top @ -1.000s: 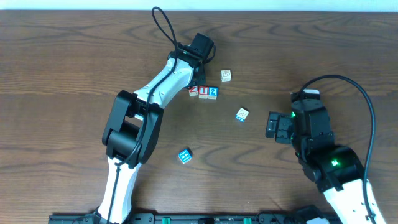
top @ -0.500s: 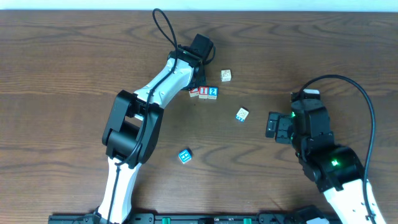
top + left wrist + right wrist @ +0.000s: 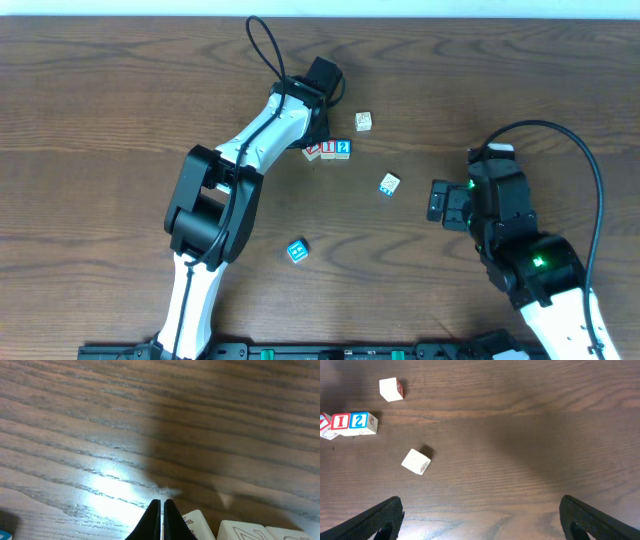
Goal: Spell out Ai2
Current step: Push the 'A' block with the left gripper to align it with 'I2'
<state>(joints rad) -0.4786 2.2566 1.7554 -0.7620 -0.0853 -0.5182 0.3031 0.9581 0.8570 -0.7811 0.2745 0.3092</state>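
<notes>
Blocks I [image 3: 328,149] and 2 [image 3: 343,148] lie touching in a row on the worktop [image 3: 520,80], the row's long axis running left to right across the overhead view. At its left end a tilted block [image 3: 313,151], red and white with its letter too small to read, sits skewed against the I, corner-on rather than flush. The left end effector [image 3: 161,516] is down at that end, its fingers pinched together on nothing. Its wrist camera shows the tips close above the wood, with pale block edges just to their right. From those tips, then, the tilted block lies to the right and very near; whether they touch cannot be told. The right end effector [image 3: 480,522] hangs empty with fingers spread wide, well apart from the row, which lies far to the upper left in its own camera. The left arm is plainly the nearer, and squaring the tilted block into line looks to be its job. A spare block [image 3: 363,121] lies just up and right of the 2, with three more farther off.
</notes>
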